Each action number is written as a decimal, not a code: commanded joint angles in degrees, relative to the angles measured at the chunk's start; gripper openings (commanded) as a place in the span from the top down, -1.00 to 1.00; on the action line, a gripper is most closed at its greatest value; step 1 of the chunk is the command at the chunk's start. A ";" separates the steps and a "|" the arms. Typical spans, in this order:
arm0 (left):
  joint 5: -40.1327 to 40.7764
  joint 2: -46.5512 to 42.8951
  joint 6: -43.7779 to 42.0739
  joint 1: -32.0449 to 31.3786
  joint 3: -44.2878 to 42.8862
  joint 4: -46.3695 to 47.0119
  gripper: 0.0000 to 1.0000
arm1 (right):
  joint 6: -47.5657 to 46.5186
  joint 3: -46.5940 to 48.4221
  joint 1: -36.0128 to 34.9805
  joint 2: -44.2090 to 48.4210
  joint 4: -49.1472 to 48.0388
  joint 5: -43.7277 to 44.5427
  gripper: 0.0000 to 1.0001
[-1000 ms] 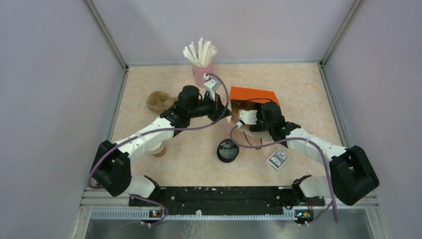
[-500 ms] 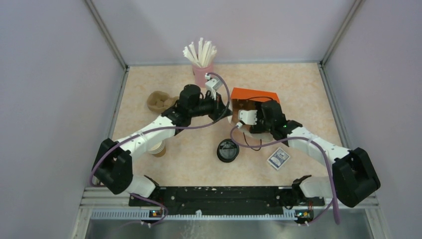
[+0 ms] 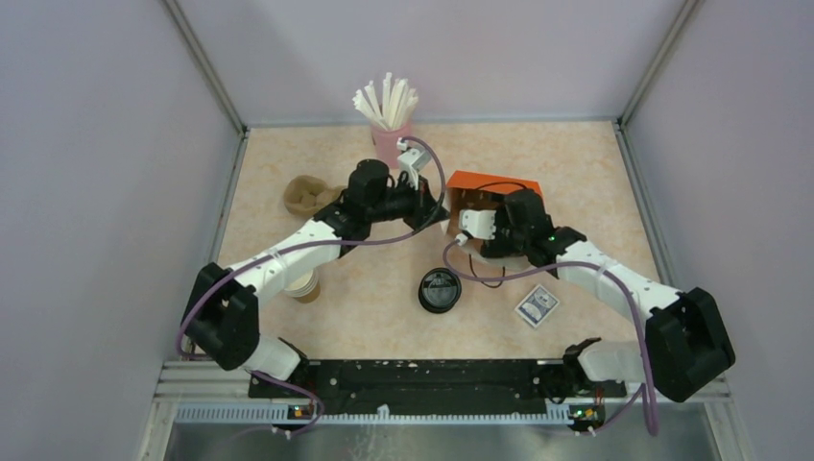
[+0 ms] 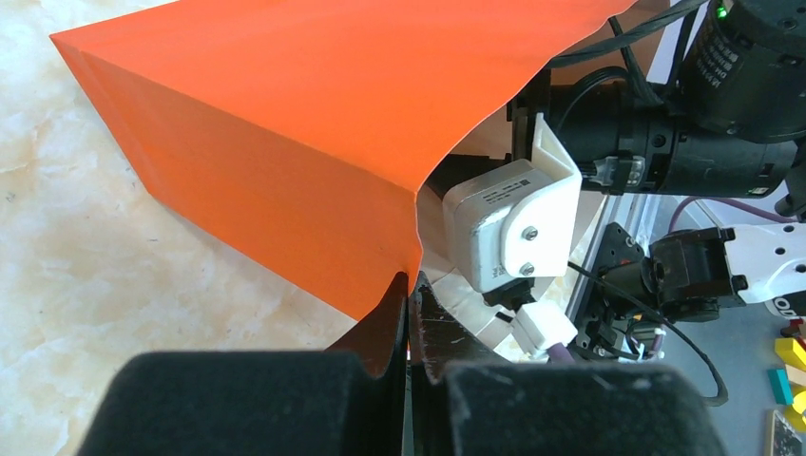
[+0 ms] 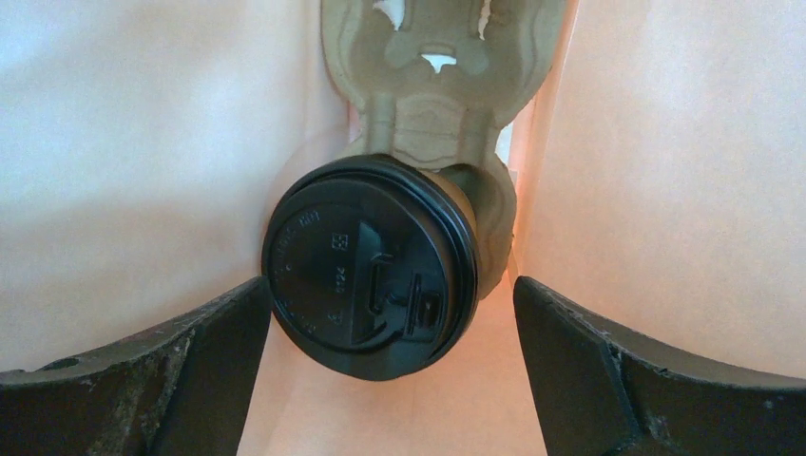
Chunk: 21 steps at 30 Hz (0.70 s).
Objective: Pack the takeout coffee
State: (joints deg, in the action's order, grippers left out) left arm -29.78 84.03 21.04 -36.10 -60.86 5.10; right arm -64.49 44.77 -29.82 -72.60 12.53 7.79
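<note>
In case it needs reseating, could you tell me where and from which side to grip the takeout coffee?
I'd grip the takeout coffee across its lid rim, through the mouth of the orange bag: the lid faces that opening, the right gripper stands open around it, and bag walls and pulp carrier block other sides.

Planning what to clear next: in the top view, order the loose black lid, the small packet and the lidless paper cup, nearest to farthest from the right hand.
1. Loose black lid: centre, near side.
2. Small packet: right.
3. Lidless paper cup: far left.
</note>
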 commanded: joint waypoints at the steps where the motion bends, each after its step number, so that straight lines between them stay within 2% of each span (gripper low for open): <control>1: -1.13 0.44 -0.47 -0.11 -2.76 1.42 1.00 | 1.27 3.58 0.56 2.07 1.71 -2.76 -0.92; 15: -1.10 1.74 -1.26 -0.04 -5.48 -0.67 1.00 | 1.74 4.66 0.69 2.81 3.60 -2.97 -0.85; 21: -0.99 1.92 -1.36 -0.06 -5.73 -1.06 1.00 | 2.29 5.81 0.64 3.83 7.53 -5.24 -0.93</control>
State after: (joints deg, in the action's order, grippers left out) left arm -30.09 85.69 20.73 -36.12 -63.99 2.76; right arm -62.87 47.13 -29.80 -71.22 17.61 5.32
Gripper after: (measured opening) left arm 0.005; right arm 0.951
